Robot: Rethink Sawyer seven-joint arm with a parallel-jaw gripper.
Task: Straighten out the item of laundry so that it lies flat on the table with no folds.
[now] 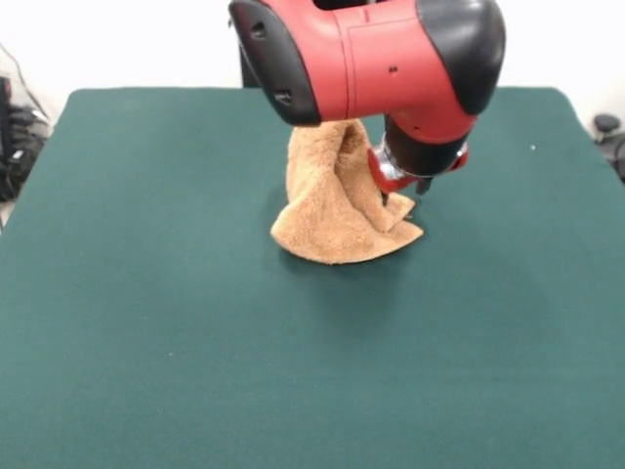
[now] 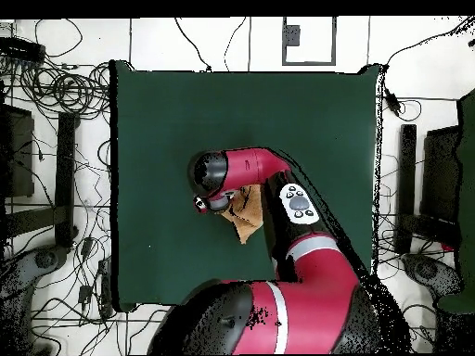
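Gripper low at towel, tips hidden behind wrist and cloth; cannot tell if it grasps towel. Towel near table middle, bunched and drawn up in tall peak, lower edge resting on felt. In front view, towel lies to picture-left of gripper and touches it, long axis about upright. Judgement: not flat, folds remain. Overhead: arm covers most of towel, only small tan part shows.

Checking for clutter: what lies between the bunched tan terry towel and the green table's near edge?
Nothing: bare felt from towel to table edge, front view.
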